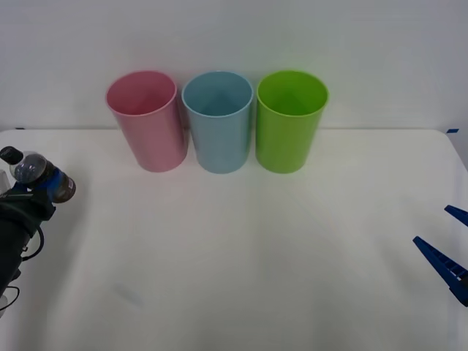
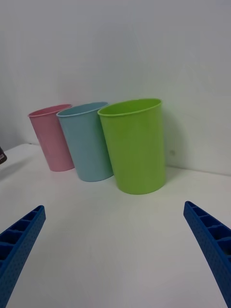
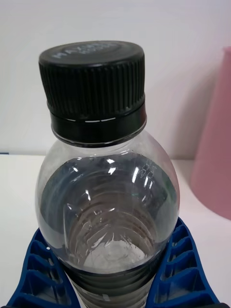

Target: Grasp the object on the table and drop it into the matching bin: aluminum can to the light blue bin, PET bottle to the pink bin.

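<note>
Left gripper (image 1: 40, 191) at table's (image 1: 241, 270) left edge, jaws pinching bottle (image 1: 33, 174). Right gripper (image 2: 115, 250) parked at right, jaws spread. Pink bin (image 1: 146, 121) leftmost in row.

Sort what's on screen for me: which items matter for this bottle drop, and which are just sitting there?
In play:
- PET bottle, clamped in the left gripper at the table's left edge
- pink bin, its destination, leftmost in the row

Not needed now:
- light blue bin, for cans only
- green bin
- right gripper, open and idle at the right edge
</note>
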You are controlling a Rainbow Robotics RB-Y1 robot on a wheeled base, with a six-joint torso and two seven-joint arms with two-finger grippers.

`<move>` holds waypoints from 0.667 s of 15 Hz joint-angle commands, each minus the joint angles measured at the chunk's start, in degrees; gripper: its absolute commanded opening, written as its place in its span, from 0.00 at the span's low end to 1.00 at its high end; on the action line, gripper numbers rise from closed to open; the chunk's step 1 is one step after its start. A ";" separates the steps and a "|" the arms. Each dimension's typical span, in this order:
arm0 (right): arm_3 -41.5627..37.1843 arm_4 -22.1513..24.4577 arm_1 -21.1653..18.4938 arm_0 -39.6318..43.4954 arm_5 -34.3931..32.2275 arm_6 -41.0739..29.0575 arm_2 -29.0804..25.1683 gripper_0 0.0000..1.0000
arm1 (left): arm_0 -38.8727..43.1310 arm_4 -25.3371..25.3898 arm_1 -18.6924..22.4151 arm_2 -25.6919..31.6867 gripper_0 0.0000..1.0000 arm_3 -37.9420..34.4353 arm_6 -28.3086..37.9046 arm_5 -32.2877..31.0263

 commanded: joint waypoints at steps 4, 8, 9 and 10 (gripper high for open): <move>0.00 0.00 0.00 0.00 0.00 0.00 0.00 1.00 | 10.40 4.30 0.70 -0.01 0.00 -17.44 8.97 -0.02; 0.00 0.00 0.00 0.00 0.00 0.00 0.00 1.00 | 14.45 6.67 3.51 -0.01 0.00 -27.02 17.58 0.06; 0.00 0.00 0.00 0.00 0.00 0.00 0.00 1.00 | 14.89 7.20 4.47 -0.01 0.00 -28.60 19.17 0.33; 0.00 0.00 0.00 0.00 0.00 0.00 0.00 1.00 | 14.89 7.81 5.35 -0.01 0.00 -29.92 20.31 0.77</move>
